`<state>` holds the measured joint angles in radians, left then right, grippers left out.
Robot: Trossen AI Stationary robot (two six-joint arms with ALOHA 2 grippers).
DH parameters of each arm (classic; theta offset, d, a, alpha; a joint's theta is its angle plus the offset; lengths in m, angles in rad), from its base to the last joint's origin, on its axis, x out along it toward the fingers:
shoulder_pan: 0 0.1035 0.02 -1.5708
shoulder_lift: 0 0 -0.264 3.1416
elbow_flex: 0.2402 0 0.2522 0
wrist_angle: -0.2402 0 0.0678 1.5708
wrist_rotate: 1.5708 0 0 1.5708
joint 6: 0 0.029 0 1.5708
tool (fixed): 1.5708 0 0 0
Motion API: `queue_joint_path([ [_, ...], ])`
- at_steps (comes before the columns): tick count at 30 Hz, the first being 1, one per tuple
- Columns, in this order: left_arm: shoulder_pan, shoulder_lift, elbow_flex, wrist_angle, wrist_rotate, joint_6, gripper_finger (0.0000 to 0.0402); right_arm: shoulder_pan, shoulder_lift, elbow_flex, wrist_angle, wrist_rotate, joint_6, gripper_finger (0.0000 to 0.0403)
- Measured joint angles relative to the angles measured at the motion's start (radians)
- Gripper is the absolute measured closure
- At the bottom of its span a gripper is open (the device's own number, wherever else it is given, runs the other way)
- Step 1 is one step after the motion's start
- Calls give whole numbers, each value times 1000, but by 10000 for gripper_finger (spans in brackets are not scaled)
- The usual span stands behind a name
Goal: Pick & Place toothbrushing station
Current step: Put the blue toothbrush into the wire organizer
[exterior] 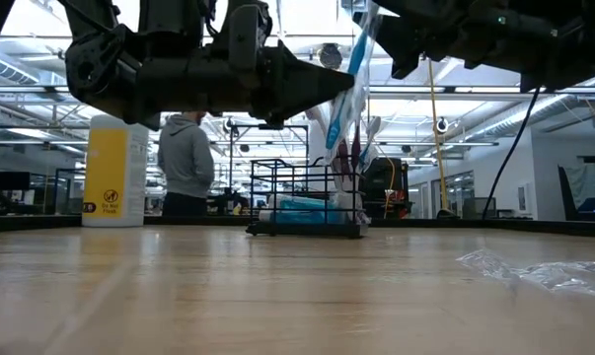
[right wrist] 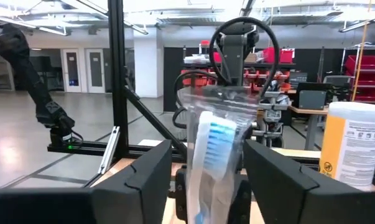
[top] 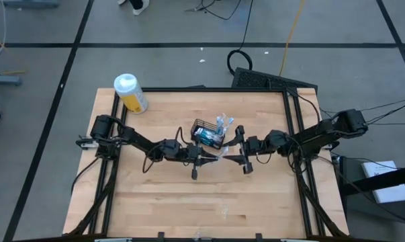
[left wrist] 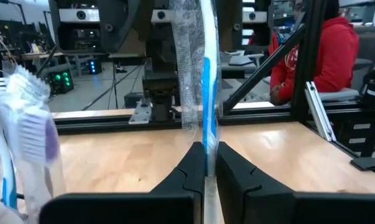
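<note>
My left gripper (left wrist: 205,163) is clamped on a slim white-and-blue toothbrush in clear wrapping (left wrist: 204,81), held upright above the wooden surface (top: 189,202). My right gripper (right wrist: 206,163) faces it with jaws wide around the brush head. Just beyond both stands the small black wire-mesh basket (top: 207,133), holding more toothbrushes.

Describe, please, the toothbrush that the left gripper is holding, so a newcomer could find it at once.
Start at the black wire-mesh basket in the middle of the wooden table. Just in front of it, the left gripper pinches one toothbrush. Unlike the brushes standing in the basket, it is held up in a clear wrapper.
</note>
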<state>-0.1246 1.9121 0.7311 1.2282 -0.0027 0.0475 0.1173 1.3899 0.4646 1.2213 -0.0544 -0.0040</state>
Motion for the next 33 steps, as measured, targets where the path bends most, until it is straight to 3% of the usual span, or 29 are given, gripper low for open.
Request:
queue_joint_path([
  [4,0,0,0,-1,2,0,386,0,0,0,0,2,-4,268],
  [10,4,0,0,-4,0,2,386,2,0,0,-1,-4,-32,384],
  [28,13,0,0,-25,56,-13,385,10,0,0,-12,0,-46,387],
  [33,15,-2,0,-56,84,-32,335,10,0,0,-14,1,-42,387],
])
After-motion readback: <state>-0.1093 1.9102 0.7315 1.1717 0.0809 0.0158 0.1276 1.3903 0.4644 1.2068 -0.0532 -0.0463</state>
